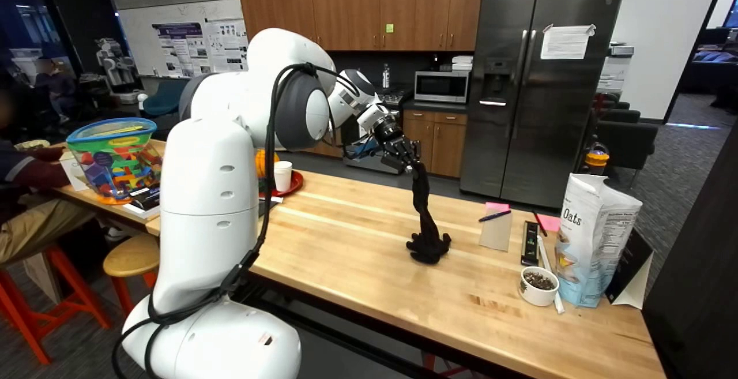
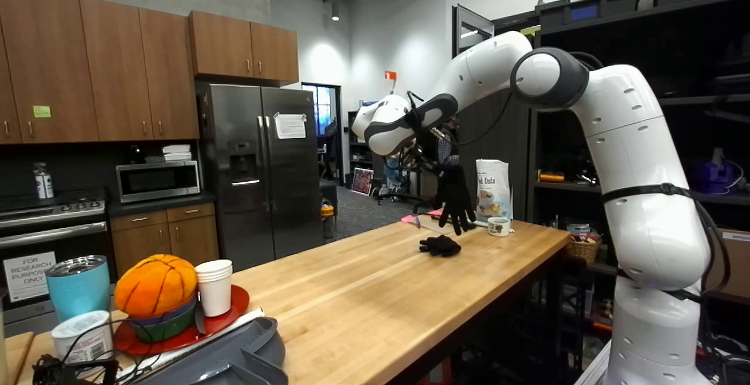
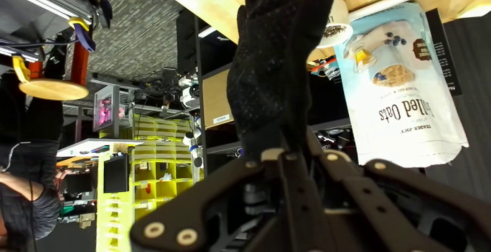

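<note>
Pincer [image 1: 413, 164] pinching black glove [image 2: 454, 197] by cuff; glove hangs below, long axis near upright, second glove [image 2: 440, 246] roughly beneath, between long edges of table [image 2: 328, 303].

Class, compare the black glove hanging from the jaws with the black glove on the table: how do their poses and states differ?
The hanging glove is gripped in the jaws; the lying glove rests on the table. The hanging glove stretches downward, its fingers lowest; the lying glove forms a low heap. Both are black.
</note>
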Robot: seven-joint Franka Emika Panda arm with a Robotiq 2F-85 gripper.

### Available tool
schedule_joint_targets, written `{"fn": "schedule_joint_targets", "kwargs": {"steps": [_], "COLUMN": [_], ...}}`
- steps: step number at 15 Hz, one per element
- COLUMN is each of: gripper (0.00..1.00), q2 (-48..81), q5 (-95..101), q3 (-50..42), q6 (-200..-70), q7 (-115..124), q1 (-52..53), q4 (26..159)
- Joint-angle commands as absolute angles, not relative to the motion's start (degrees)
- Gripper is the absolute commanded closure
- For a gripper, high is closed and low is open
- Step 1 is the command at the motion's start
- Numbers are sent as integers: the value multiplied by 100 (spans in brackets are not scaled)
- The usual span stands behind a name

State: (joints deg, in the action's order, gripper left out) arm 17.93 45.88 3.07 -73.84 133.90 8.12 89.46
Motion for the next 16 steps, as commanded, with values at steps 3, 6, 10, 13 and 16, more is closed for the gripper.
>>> {"fn": "schedule_joint_targets", "kwargs": {"steps": [3, 6, 10, 13, 16], "gripper": [99, 99, 99, 99, 99], "q2": [2027, 1996, 2011, 2127, 2211], "q5": [4840, 5074, 5214, 5212, 5210], "q3": [323, 376, 434, 417, 382], "q6": [-7706, -8256, -8923, -9259, -9487], "q7": [13210, 13184, 13146, 13096, 13058], "q1": [972, 1052, 1133, 1154, 1153], "q4": [8651, 8811, 8955, 9015, 9092]}}
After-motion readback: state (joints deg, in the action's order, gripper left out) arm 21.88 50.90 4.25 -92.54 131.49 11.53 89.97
